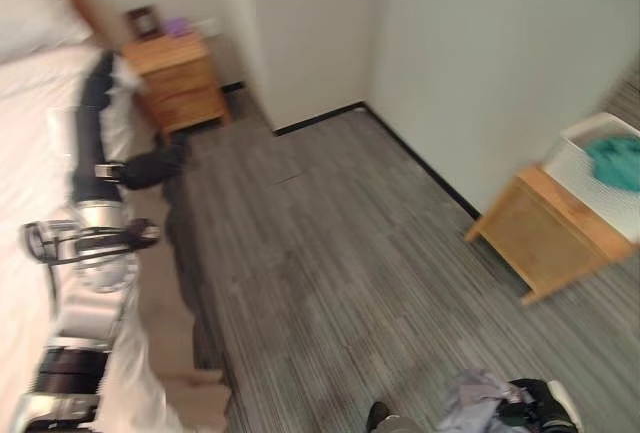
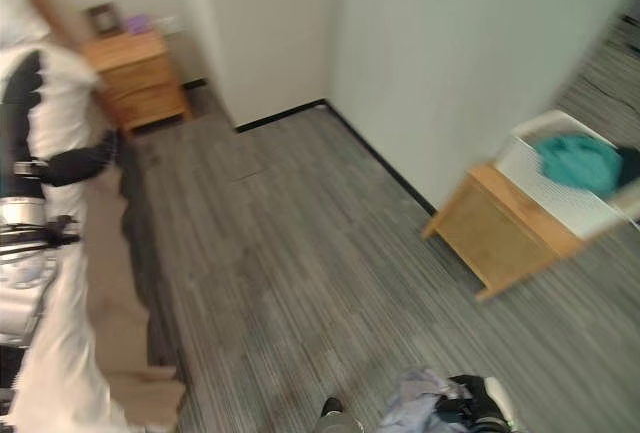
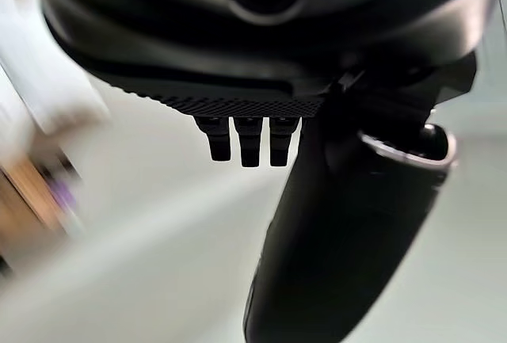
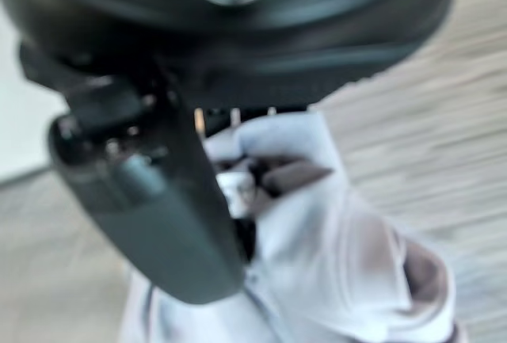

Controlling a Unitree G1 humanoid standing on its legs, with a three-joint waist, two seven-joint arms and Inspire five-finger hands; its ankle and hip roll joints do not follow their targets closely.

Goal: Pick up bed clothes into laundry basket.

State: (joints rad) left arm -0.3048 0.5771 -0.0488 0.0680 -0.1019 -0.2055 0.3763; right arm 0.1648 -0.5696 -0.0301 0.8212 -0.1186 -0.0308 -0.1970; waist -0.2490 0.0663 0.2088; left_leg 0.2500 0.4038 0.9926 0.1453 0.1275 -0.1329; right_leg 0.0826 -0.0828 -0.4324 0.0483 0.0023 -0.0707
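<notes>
- Right wrist view puts the right hand (image 4: 150,200) up close, its thumb and fingers curled round a bunch of pale lavender-white cloth (image 4: 317,232), the bed clothes, hanging above the grey striped floor (image 4: 444,74).
- From the head, at about 5 o'clock, that same hand (image 1: 535,408) sits low at the frame's edge with the pale cloth (image 1: 478,398) bunched against it.
- At 3 o'clock a white laundry basket (image 1: 600,188) rests on a low wooden stand (image 1: 545,233) by the wall; a teal garment (image 1: 615,161) already lies inside it, well apart from the held cloth.
- At 9 o'clock the left arm reaches out over the white bed (image 1: 25,153); its dark left hand (image 1: 150,166) hangs by the mattress edge.
- Left wrist view shows the left hand (image 3: 341,224) with the thumb straight and short fingertips (image 3: 248,141) in a row, nothing between them, so it looks relaxed and empty.
- At 11 o'clock a wooden nightstand (image 1: 178,81) stands beside the bed.
</notes>
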